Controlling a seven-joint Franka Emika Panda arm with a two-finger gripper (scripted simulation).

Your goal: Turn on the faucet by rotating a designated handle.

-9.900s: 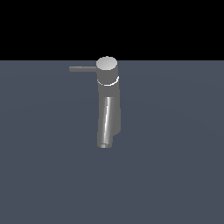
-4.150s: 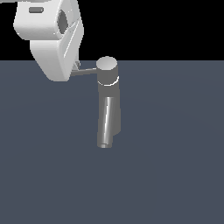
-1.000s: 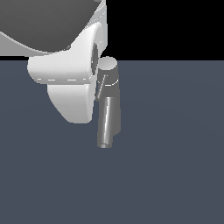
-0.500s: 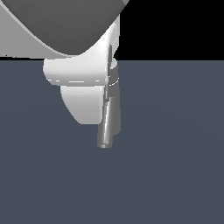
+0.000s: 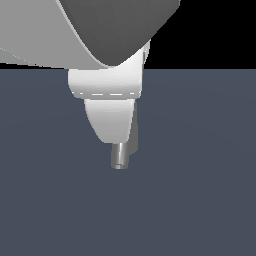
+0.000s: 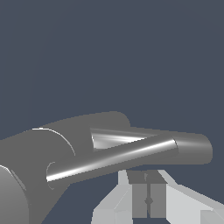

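In the exterior view my white gripper (image 5: 111, 131) fills the upper left and hides most of the faucet. Only the faucet's lower spout end (image 5: 119, 159) and a strip of its body show. The handle is hidden there. In the wrist view the faucet (image 6: 87, 131) lies across the picture with its spout (image 6: 192, 148) behind. The handle (image 6: 113, 158) is a thin bright rod running out from near the cap (image 6: 8, 197). My gripper (image 6: 148, 200) is shut with nothing between its fingers, its tips close up against the side of the rod.
A flat dark blue-grey floor (image 5: 200, 175) surrounds the faucet. Black background lies above the horizon.
The gripper has moved toward the exterior view's right and grown larger in view, now covering the cap and handle. Before it was hidden, the handle had swung from pointing left toward the spout side.
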